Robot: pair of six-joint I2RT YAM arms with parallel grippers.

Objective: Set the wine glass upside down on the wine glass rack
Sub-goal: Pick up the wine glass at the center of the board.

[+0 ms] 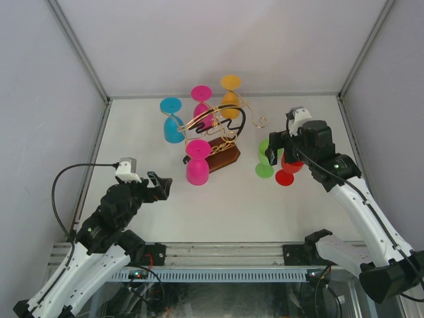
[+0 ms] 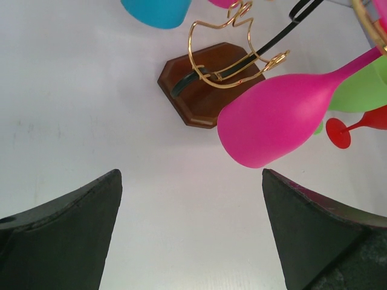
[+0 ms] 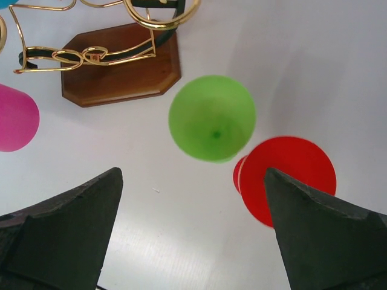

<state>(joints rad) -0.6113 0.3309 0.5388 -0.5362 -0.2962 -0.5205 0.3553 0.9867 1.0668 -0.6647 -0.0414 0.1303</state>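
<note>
The wine glass rack [image 1: 222, 154], gold wire on a dark wooden base, stands mid-table. Blue [image 1: 173, 122], pink [image 1: 201, 106], yellow [image 1: 230, 93] and magenta [image 1: 197, 163] wine glasses hang from it upside down. A green wine glass [image 1: 264, 162] and a red wine glass [image 1: 287, 169] stand upright on the table to its right. My right gripper [image 1: 273, 156] hovers open above them, with nothing between its fingers; the green bowl [image 3: 211, 118] and red bowl [image 3: 290, 175] lie below. My left gripper [image 1: 161, 184] is open and empty, left of the magenta glass [image 2: 272, 118].
White walls with metal corner posts enclose the table [image 1: 159, 218] on three sides. The rack's wooden base [image 2: 202, 90] and a gold scroll arm [image 2: 233, 54] lie ahead of the left gripper [image 2: 190, 175]. The base [image 3: 121, 63] also shows upper left of the right gripper [image 3: 193, 172].
</note>
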